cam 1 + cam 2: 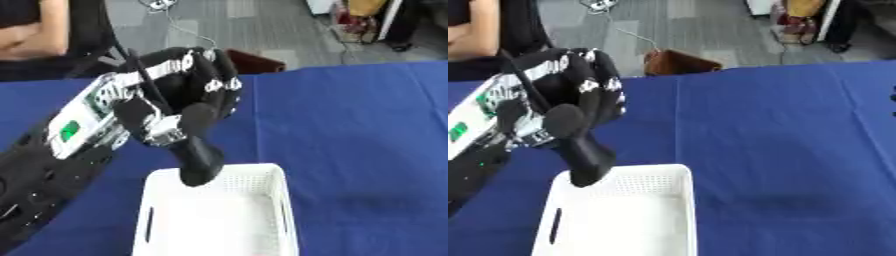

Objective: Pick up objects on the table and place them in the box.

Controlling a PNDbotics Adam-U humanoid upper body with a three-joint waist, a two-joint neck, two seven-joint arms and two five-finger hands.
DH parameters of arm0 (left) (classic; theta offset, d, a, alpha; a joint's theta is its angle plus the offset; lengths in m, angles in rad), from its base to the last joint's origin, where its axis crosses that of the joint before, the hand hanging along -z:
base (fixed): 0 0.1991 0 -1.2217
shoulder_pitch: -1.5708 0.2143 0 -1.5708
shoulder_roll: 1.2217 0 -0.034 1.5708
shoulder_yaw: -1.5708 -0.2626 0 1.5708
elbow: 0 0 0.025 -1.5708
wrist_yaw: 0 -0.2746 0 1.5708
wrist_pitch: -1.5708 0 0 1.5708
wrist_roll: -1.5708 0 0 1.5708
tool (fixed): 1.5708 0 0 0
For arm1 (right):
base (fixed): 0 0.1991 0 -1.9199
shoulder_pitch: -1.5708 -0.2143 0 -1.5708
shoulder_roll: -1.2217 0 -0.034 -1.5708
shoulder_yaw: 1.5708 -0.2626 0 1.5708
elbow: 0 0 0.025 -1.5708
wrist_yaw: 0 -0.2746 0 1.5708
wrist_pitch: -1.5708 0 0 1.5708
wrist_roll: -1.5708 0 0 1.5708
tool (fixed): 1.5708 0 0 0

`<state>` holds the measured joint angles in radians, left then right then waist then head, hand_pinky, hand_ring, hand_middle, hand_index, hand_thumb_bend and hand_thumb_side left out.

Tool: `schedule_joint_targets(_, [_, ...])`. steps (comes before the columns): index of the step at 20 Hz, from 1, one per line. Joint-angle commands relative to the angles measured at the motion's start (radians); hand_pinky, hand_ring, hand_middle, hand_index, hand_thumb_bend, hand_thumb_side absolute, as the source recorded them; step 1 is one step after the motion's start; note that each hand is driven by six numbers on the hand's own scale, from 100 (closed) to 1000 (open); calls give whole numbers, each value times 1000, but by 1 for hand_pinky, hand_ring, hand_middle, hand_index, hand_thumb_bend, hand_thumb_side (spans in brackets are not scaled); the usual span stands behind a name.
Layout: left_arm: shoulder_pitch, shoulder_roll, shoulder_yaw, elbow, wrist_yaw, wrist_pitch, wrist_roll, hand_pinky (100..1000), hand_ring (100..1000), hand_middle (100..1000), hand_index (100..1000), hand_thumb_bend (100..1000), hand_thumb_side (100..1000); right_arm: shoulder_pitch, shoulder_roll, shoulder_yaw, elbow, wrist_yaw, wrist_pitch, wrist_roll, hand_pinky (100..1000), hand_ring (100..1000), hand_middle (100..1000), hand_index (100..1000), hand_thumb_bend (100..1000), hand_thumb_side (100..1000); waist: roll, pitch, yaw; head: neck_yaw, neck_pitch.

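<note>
My left hand [175,115] comes in from the lower left and hangs over the far left corner of the white perforated box [280,200]. Its fingers [223,85] are loosely bent and a black cone-shaped object points straight down over the box's far rim. I hold this object between the fingers and thumb. What shows of the box's inside is bare white. No loose object shows on the blue tablecloth [350,130]. My right hand is out of view.
A brown object [677,62] sits just past the table's far edge. A person's arm [31,42] shows at the far left, off the table. A small dark shape [892,105] touches the right border.
</note>
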<state>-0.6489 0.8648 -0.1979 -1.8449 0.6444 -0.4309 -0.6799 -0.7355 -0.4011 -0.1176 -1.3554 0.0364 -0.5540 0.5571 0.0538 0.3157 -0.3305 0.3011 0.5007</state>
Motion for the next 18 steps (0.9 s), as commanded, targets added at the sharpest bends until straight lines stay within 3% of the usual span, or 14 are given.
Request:
schedule_joint_targets(1, [-15, 3, -3, -5, -13, -217, -227, 100, 100, 100, 120, 100, 502, -12, -25, -12, -10, -2, -353, 350, 714, 820, 821, 932, 859, 697, -7, -15, 0, 5, 3])
schedule_joint_targets(18, [5, -58, -69, 24, -161, -226, -227, 100, 100, 100, 122, 100, 483, -30, -17, -30, -20, -20, -353, 350, 717, 822, 825, 933, 860, 703, -20, 12, -15, 7, -6])
